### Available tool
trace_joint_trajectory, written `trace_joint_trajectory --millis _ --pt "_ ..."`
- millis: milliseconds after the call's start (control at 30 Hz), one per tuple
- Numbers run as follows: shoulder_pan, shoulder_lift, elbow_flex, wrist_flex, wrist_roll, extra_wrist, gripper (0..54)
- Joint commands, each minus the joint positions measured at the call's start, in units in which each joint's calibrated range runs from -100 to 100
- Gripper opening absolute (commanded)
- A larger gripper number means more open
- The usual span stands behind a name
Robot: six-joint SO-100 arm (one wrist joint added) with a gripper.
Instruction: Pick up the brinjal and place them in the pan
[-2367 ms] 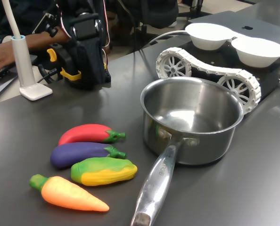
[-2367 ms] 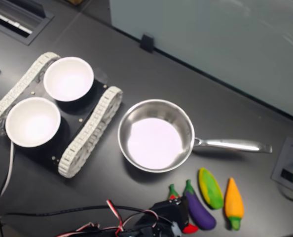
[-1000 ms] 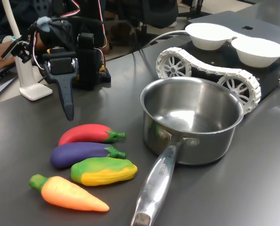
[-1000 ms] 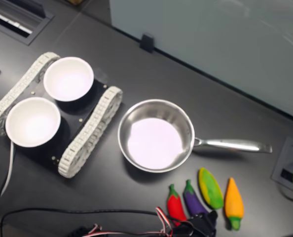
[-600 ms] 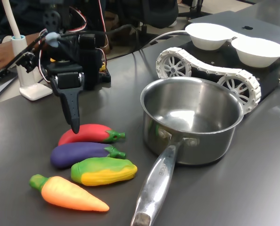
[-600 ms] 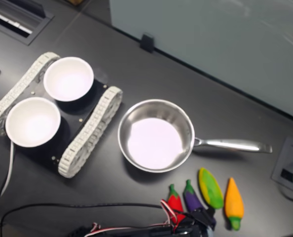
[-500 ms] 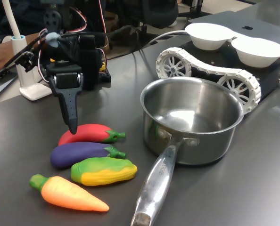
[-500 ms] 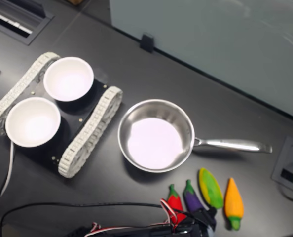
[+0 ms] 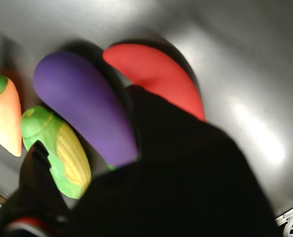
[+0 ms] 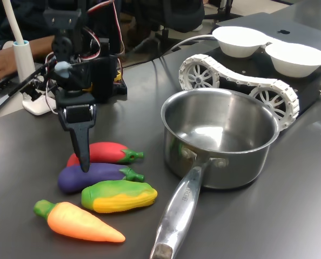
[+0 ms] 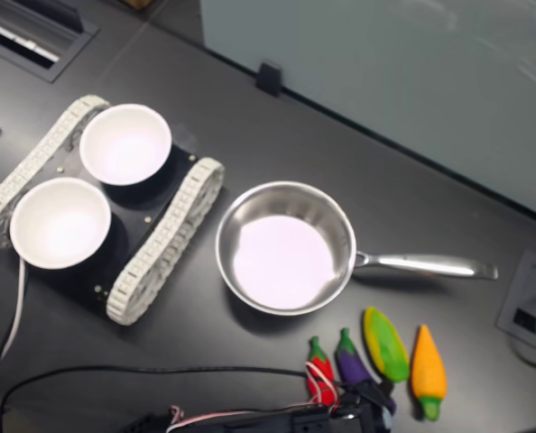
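Four toys lie packed together, so your gripper (image 10: 85, 162), fingers' spread hidden, could catch the chilli (image 10: 104, 153) or corn (image 10: 119, 196) beside the brinjal (image 10: 93, 176).

Gripper (image 10: 84, 162) now lower and nearer the brinjal (image 10: 95, 176) than before, tip shifted off the red chilli toy (image 10: 104, 152) onto the brinjal's top; arm rises taller behind.

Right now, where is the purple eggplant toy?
In the first exterior view the brinjal lies on the table left of the pan, between the red chilli toy and the corn toy.
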Motion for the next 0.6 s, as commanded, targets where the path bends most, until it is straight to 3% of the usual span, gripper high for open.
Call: trace_joint_trajectory --millis 0,567 --pt "-1.4 0.1 -1.2 -3.8 -1.1 1.7 32.2" --pt "-3.7 6.4 -5.2 -3.2 -2.1 2.3 30.3"
